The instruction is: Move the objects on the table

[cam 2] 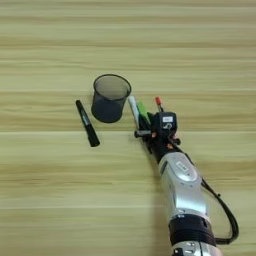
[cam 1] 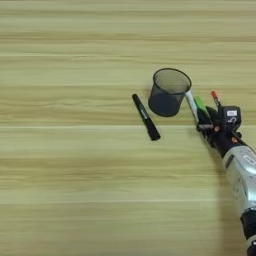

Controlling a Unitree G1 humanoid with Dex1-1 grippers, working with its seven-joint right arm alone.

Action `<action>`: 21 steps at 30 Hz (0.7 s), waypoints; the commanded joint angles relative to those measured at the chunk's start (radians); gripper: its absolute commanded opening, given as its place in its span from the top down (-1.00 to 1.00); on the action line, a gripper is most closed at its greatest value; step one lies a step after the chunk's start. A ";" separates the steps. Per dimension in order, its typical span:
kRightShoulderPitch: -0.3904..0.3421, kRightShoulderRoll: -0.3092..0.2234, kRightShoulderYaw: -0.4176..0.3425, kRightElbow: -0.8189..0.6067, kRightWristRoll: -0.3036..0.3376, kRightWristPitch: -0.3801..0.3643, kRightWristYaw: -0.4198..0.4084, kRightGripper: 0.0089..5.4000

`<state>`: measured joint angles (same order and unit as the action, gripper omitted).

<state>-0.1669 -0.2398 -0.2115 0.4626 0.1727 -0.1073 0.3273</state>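
Where markers lie, pincer [cam 2: 146, 121] atop white-barrelled marker [cam 2: 133, 108].

An office or desk setting is suggested. A broad light wooden tabletop [cam 1: 75, 175] fills the view, and only stationery is laid on it: a black mesh cup [cam 2: 109, 97] at centre and a black marker [cam 2: 87, 130] at its 8 o'clock.

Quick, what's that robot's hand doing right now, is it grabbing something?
Right gripper: down among the pens beside the mesh cup; it is closed; whether it is holding anything cannot be told.
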 commanded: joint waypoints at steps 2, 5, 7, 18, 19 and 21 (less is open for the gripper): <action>-0.031 -0.022 -0.001 -0.022 -0.003 0.017 -0.011 0.71; -0.028 -0.021 0.005 -0.021 -0.006 0.022 -0.005 0.71; -0.027 -0.020 0.006 -0.023 -0.005 0.024 -0.007 0.71; -0.008 -0.030 -0.013 -0.121 0.009 0.043 -0.028 0.71; -0.005 -0.031 -0.015 -0.136 0.010 0.050 -0.029 0.71; 0.002 -0.034 -0.019 -0.163 0.013 0.061 -0.031 0.72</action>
<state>-0.1279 -0.2389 -0.2157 0.3731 0.1797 -0.0473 0.3097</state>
